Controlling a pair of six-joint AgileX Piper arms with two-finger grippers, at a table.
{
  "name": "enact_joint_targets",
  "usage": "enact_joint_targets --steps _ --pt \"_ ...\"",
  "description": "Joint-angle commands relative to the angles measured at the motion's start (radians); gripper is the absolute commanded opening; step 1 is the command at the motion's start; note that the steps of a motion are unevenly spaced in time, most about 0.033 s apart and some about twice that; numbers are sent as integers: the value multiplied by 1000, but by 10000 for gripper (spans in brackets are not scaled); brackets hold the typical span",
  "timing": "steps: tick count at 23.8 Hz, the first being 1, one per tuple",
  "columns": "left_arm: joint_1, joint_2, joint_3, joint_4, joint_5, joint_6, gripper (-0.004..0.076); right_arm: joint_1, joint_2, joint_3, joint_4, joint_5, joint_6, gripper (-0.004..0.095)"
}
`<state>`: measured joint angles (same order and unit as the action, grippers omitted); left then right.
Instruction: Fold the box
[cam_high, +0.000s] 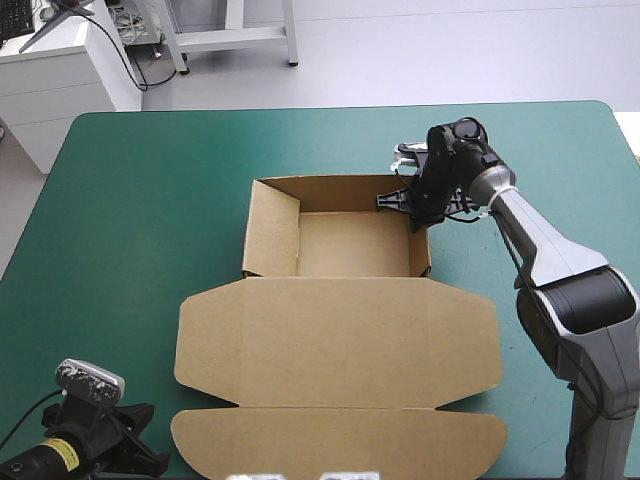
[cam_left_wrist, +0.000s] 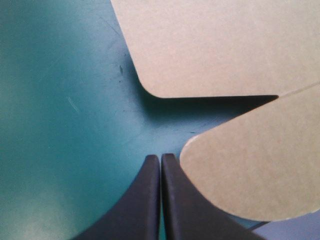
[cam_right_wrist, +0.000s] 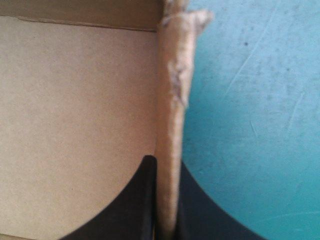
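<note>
Brown box (cam_high: 340, 340) wall gripped by right jaws, plain only wrist-side; left jaws closed

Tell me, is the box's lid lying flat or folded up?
Flat. The lid lies spread on the teal-green cover, while the tray's walls stand raised.

Left tool (cam_high: 148, 458) runs off the high view's bottom corner, half cut away, and the right tool's (cam_high: 414, 208) tips can't be made out there against the box (cam_high: 340, 340).
</note>
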<state>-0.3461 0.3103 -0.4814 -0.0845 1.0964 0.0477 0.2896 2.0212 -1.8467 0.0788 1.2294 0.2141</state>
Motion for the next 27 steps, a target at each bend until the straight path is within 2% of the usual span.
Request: enact_joint_targets --steps 1,4,9,14,15,17,19,22,25,27 --pt "-2 10 -23 -28 -58 -11 -8 -80 -96 -35 -37 22 -20 -2" --pt "-2 10 -23 -44 -58 -11 -8 -183 -139 -35 -63 22 -44 -2" --pt "-2 10 -23 -87 -58 -11 -8 -425 -206 -35 -66 22 -112 -2" --pt "-2 10 -23 -125 -58 -11 -8 -697 -217 -35 -66 22 -190 -2" --pt "-2 10 -23 -135 -56 -11 -8 -781 -211 -35 -63 22 -214 -2" --pt "-2 10 -23 -160 -56 -11 -8 -881 -200 -35 -27 22 -214 -2" --pt "-2 10 -23 -173 -56 -11 -8 -919 -183 -33 -15 22 -214 -1" --pt "-2 10 -23 -173 -56 -11 -8 -917 -173 -33 -15 22 -170 12" --pt "-2 10 -23 -173 -56 -11 -8 -917 -171 -33 -122 22 -160 136" --pt "-2 10 -23 -173 -56 -11 -8 -917 -175 -33 -169 22 -156 268"
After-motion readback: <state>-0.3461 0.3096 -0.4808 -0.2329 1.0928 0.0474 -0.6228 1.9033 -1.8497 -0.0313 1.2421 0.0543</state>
